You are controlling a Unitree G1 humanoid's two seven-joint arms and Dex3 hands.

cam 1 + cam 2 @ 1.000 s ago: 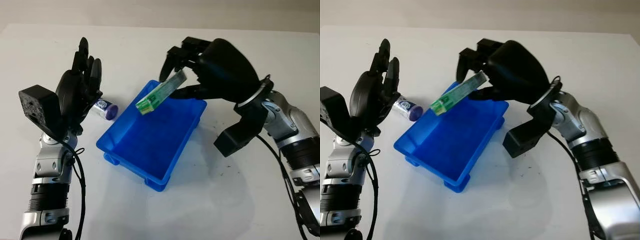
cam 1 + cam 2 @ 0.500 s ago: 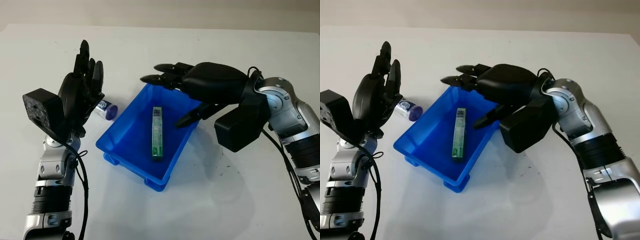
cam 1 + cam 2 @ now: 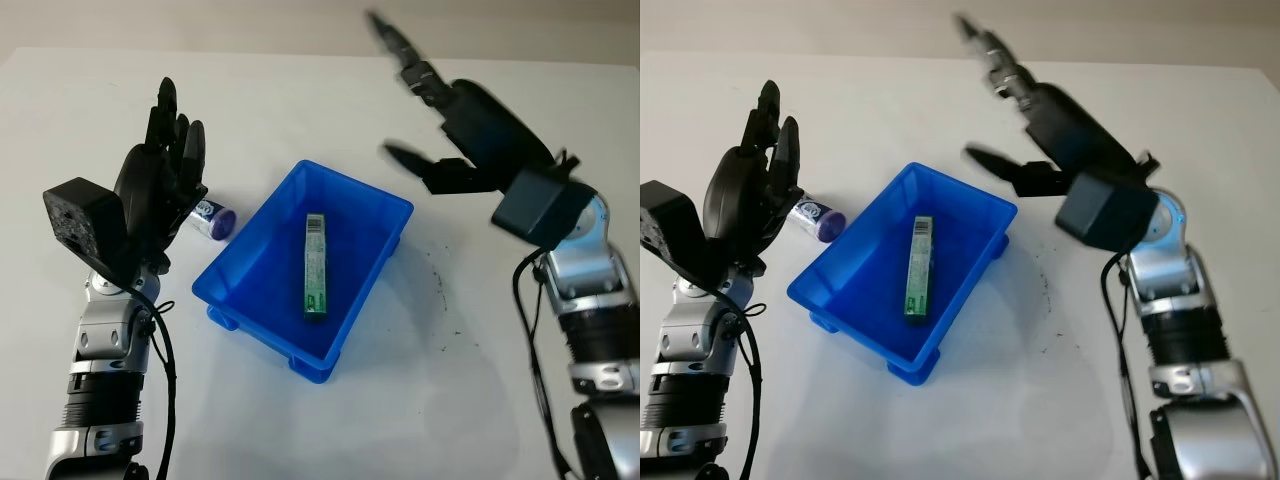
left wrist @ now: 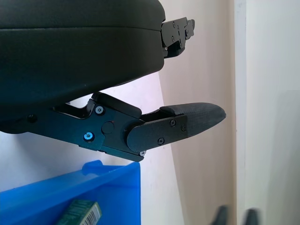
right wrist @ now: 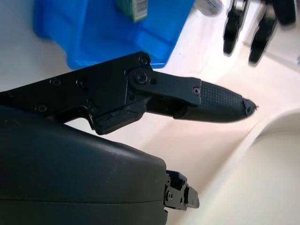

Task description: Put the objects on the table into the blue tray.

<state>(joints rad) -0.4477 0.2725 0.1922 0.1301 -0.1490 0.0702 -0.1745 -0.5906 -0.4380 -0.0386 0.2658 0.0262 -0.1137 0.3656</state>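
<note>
The right hand (image 3: pixel 470 125), released, has lifted away from the blue tray (image 3: pixel 372 262); the green box (image 3: pixel 315 265) stays inside. The left hand (image 3: pixel 160 190), open, half hides the small bottle (image 3: pixel 213 219).

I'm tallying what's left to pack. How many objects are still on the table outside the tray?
1. A small bottle lies on the table between the tray and the raised left hand, which partly covers it. A green box is already inside the tray.

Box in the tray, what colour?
Green, with a pale end bearing a barcode; the box lies in the blue tray. Clearest in the left eye view.
</note>
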